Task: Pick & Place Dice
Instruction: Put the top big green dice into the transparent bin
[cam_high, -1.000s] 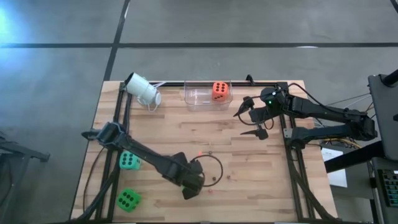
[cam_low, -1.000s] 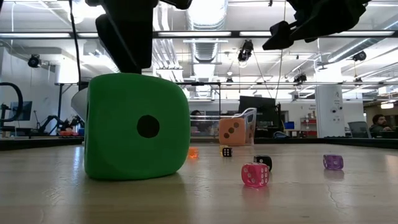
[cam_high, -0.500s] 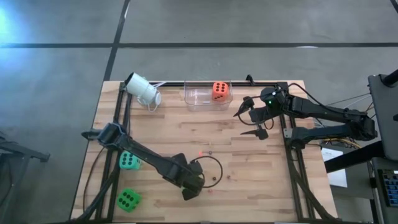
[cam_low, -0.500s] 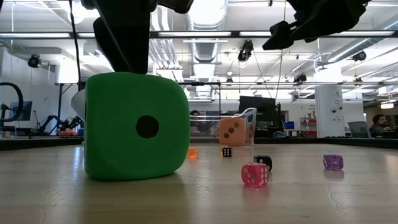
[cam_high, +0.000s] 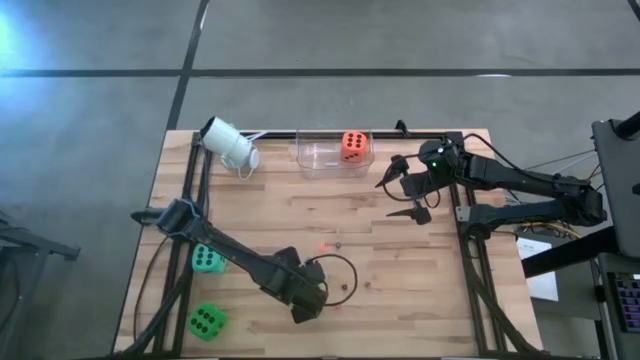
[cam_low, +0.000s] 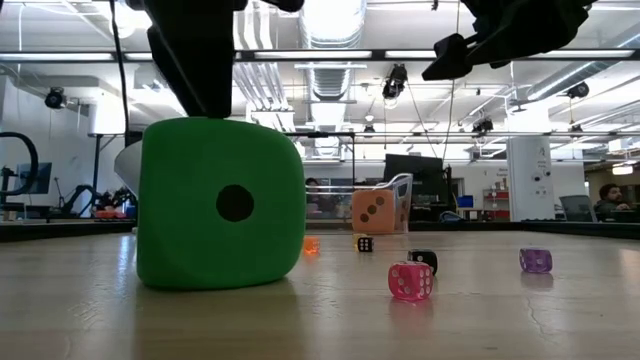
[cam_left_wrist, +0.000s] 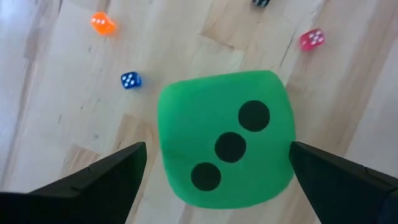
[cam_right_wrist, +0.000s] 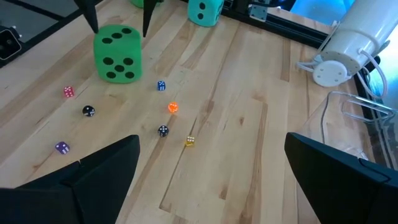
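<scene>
The job had only just begun. One big die, the orange-red die (cam_high: 352, 145), sat inside the clear box (cam_high: 318, 158) at the far edge of the surface (cam_high: 420, 280). I think the box was where the dice were meant to go, so that one looked done.

Three big dice were not in the box. The left gripper (cam_left_wrist: 217, 145) hung right over a green die (cam_low: 220, 205) near the front middle of the surface. Its fingers were spread wide, one on each side of the die, and were not touching it. It held nothing. This die was not yet picked up.

The teal die (cam_high: 207, 258) lay on the left side, and the other green die (cam_high: 205, 321) lay nearer the front left corner.

Little dice were scattered in the middle, like a pink die (cam_low: 410, 281) and a blue die (cam_right_wrist: 161, 85). None of them were in the box.

The right gripper (cam_high: 390, 197) waited above the far right side, spread wide and empty.
</scene>
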